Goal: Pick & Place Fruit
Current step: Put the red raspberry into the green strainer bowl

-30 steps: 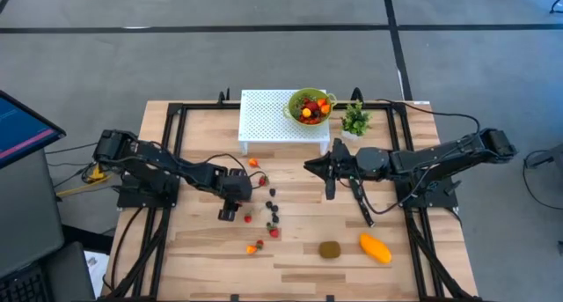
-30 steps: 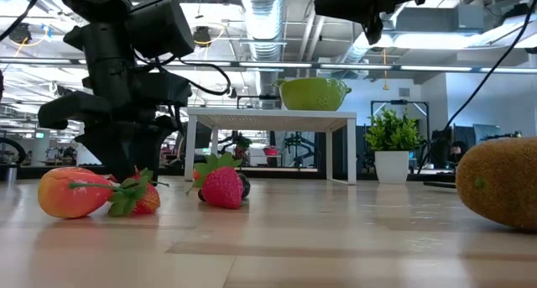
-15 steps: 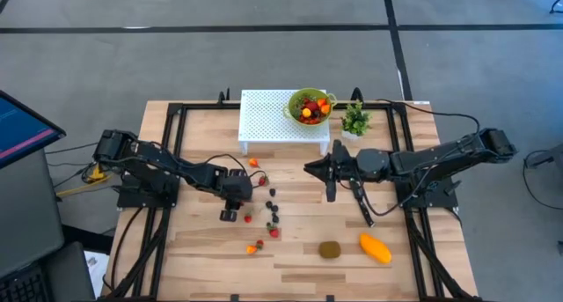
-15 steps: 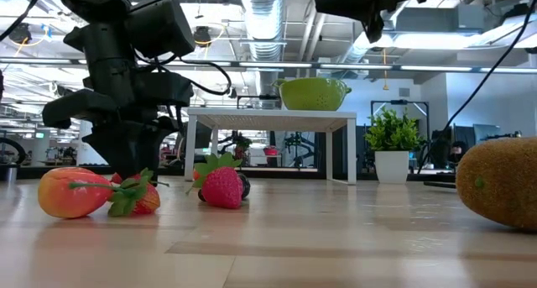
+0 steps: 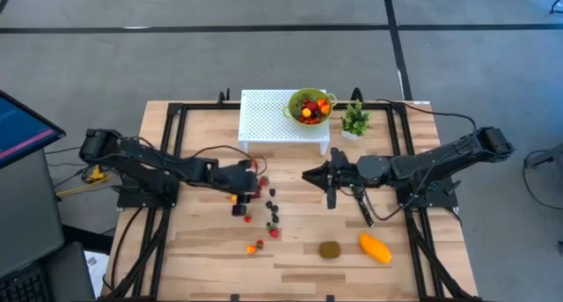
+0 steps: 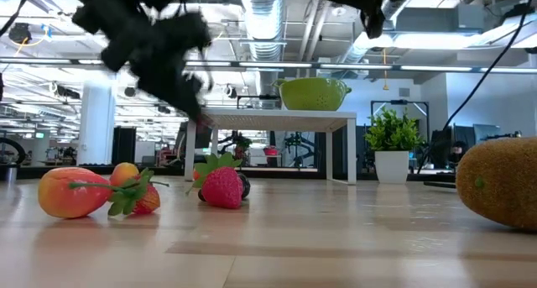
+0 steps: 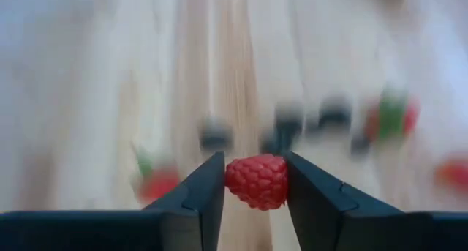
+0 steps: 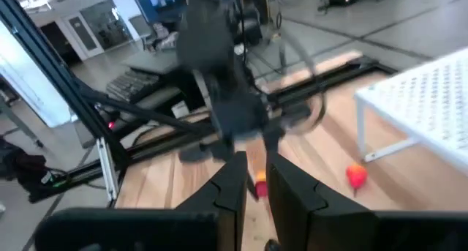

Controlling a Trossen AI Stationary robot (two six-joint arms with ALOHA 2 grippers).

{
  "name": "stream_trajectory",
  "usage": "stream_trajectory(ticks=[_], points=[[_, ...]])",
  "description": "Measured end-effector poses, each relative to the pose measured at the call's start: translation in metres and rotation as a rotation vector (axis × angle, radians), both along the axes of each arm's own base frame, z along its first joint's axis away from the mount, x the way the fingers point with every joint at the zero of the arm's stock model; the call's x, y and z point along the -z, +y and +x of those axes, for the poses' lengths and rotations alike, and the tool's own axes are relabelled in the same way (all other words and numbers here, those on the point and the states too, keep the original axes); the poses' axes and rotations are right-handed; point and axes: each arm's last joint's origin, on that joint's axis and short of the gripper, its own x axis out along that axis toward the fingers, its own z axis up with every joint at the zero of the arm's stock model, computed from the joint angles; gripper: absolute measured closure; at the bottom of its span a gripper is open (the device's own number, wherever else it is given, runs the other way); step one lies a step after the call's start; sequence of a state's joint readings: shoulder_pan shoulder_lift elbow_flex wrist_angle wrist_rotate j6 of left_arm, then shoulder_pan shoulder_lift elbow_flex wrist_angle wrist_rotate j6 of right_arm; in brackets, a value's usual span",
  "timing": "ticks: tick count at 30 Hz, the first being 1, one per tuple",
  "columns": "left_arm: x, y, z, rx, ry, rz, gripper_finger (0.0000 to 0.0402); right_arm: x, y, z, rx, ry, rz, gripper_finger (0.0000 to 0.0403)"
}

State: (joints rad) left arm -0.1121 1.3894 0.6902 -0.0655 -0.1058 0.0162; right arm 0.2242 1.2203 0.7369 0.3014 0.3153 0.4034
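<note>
Two arms reach over the bench (image 5: 202, 249), both in front of the white rack (image 5: 273, 117) that carries the green bowl (image 5: 310, 106). Left gripper (image 7: 254, 185) is clamped on a raspberry (image 7: 256, 181), just left of the scattered berries (image 5: 273, 216). Right gripper (image 8: 253, 179) hangs right of them, fingers nearly together, holding nothing. Mango (image 5: 376, 247) and kiwi (image 5: 330, 249) lie farthest from the rack

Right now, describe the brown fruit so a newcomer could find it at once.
Start at the white perforated stand at the table's far edge and come straight across to the near edge. There a brown oval kiwi lies beside an elongated orange-yellow mango. It is the only dull brown, rounded piece; the scattered berries are far smaller.
</note>
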Motion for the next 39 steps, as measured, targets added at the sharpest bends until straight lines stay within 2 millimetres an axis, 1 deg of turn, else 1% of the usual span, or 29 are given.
stream_trajectory(ticks=[3,5,7,10,13,16,18,22,26,29,34,39], points=[[-0.020,-0.002,0.007,0.063,-0.191,0.053,0.0280,0.006,0.002,0.002,-0.003,0.014,0.013,0.0355],[-0.033,-0.004,0.012,0.122,-0.324,0.130,0.0283,0.004,0.003,0.009,-0.001,-0.027,0.031,0.0355],[-0.044,-0.007,0.016,0.183,-0.442,0.246,0.0283,0.013,0.004,0.011,0.004,0.006,0.043,0.0355],[-0.053,-0.011,0.018,0.239,-0.513,0.504,0.0279,0.018,0.004,0.020,0.014,-0.012,0.076,0.0355],[-0.062,-0.011,0.018,0.228,-0.549,0.732,0.0276,0.025,0.004,0.024,0.023,0.001,0.102,0.0355],[-0.069,-0.009,0.019,0.226,-0.579,0.869,0.0276,0.032,0.002,0.029,0.038,0.023,0.111,0.0355],[-0.074,-0.011,0.020,0.247,-0.590,0.935,0.0278,0.033,0.001,0.032,0.042,0.002,0.116,0.0354],[-0.081,-0.017,0.023,0.283,-0.606,0.989,0.0278,0.034,-0.005,0.036,0.059,-0.023,0.121,0.0337],[-0.085,-0.020,0.024,0.301,-0.617,1.029,0.0276,0.034,-0.012,0.037,0.082,-0.025,0.121,0.0306],[-0.085,-0.021,0.024,0.309,-0.612,1.047,0.0278,0.032,-0.016,0.037,0.089,-0.043,0.125,0.0277],[-0.081,-0.020,0.026,0.326,-0.588,1.074,0.0277,0.025,-0.016,0.039,0.001,-0.112,0.144,0.0230],[-0.075,-0.021,0.031,0.328,-0.577,1.076,0.0278,0.023,-0.016,0.039,-0.005,-0.134,0.145,0.0196]])
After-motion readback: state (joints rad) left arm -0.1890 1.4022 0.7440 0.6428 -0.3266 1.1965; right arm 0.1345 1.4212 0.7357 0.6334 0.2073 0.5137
